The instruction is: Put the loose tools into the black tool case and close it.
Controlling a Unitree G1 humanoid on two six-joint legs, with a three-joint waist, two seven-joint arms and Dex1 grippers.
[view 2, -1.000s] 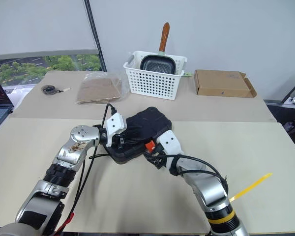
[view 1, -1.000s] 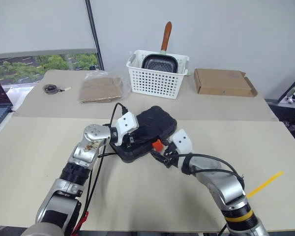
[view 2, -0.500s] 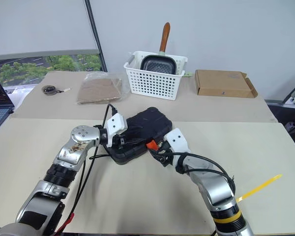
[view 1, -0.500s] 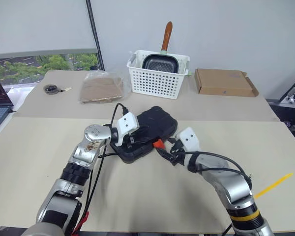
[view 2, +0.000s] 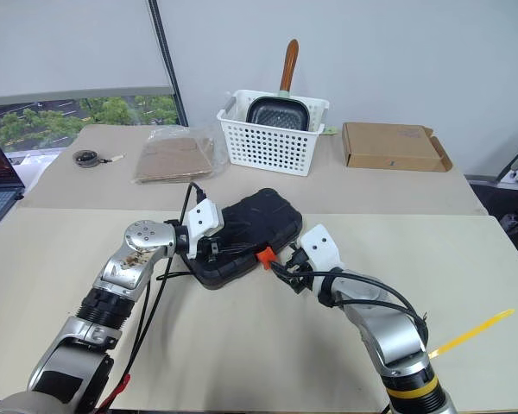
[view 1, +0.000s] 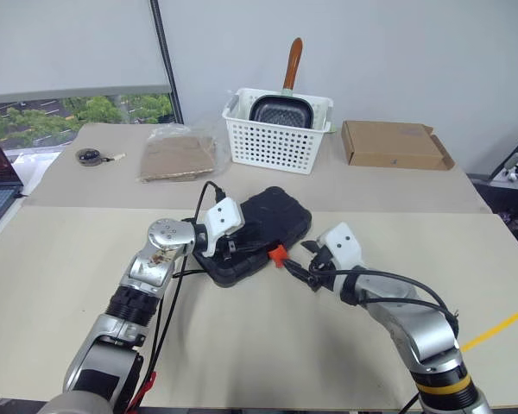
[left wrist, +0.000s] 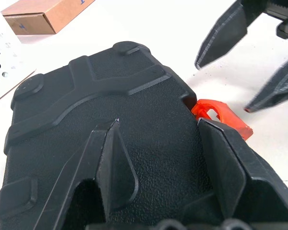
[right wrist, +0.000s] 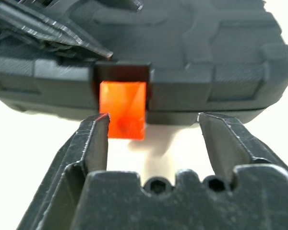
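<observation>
Your case (view 1: 257, 233) lies lid down mid-table, its orange latch (view 1: 278, 254) sticking out unclipped. The right gripper (view 1: 304, 263) has backed off it slightly, fingers apart and empty. The left gripper (left wrist: 158, 163), spread, presses the lid. Latching remains.

A pale beige counter (view 1: 242, 345) ran back to a plain grey wall (view 1: 397, 52). At the left, a window (view 1: 78, 110) showed green trees under a white blind (view 1: 65, 43); beside it stood what looked like a dark pole (view 1: 166, 60).
</observation>
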